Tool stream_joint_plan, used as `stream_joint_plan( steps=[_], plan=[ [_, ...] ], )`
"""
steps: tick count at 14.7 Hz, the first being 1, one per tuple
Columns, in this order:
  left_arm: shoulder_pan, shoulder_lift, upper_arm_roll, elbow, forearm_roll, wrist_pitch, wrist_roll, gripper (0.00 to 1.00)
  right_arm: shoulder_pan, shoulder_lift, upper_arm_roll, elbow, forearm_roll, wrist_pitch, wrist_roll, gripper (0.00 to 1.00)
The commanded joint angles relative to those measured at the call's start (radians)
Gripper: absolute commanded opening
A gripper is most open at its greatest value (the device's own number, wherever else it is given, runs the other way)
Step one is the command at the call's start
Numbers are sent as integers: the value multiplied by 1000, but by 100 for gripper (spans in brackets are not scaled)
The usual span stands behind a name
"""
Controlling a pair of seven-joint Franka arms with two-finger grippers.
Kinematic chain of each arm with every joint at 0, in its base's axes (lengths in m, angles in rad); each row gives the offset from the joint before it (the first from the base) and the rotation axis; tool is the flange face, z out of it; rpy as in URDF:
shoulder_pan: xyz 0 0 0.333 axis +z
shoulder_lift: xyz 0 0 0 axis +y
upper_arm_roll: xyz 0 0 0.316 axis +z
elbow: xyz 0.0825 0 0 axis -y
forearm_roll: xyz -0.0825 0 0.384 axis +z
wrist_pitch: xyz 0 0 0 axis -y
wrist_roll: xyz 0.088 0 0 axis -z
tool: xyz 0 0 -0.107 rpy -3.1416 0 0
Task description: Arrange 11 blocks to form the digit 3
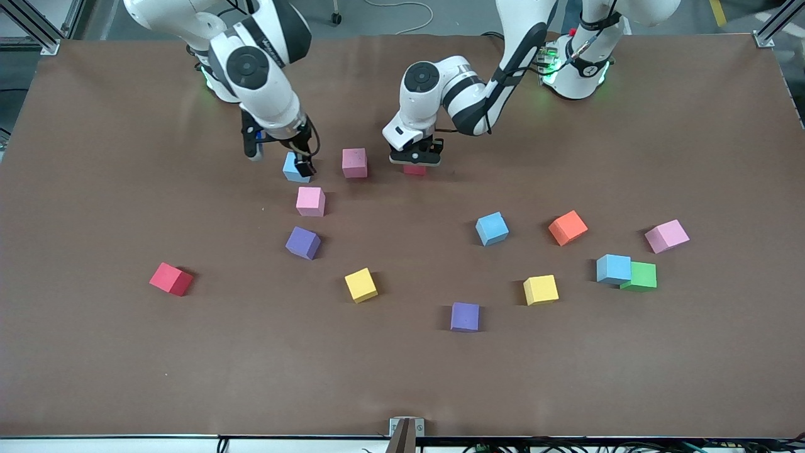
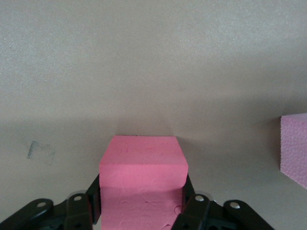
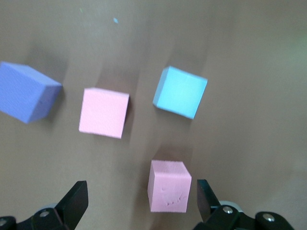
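Risk sits at upper centre of the front view: the left gripper (image 1: 415, 157) brackets a red block (image 1: 414, 169) on the table, its grip impossible to judge; lifting crooked could drag it off line. Just beside, the right gripper (image 1: 280, 151) hangs spread, empty, over the light blue block (image 1: 294, 168) and dark pink block (image 1: 355, 162), and could clip them.

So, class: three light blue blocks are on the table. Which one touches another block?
The light blue block toward the left arm's end, pressed against the green block. The other two stand apart from their neighbours.
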Motion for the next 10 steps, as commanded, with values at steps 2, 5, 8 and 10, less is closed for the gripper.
stream_joint_plan(
  steps=[2, 5, 8, 10],
  plan=[
    [2, -28, -1, 7, -17, 11, -86, 100, 47, 87, -10, -10, 15, 83, 37, 100],
    [3, -97, 1, 7, -17, -3, -212, 100, 95, 143, -10, -11, 15, 149, 85, 100],
    [69, -175, 4, 29, -17, -118, -214, 100, 116, 170, -12, -13, 15, 195, 112, 100],
    [130, -200, 5, 68, -13, -223, -203, 100, 131, 194, -12, -13, 15, 223, 115, 100]
  ],
)
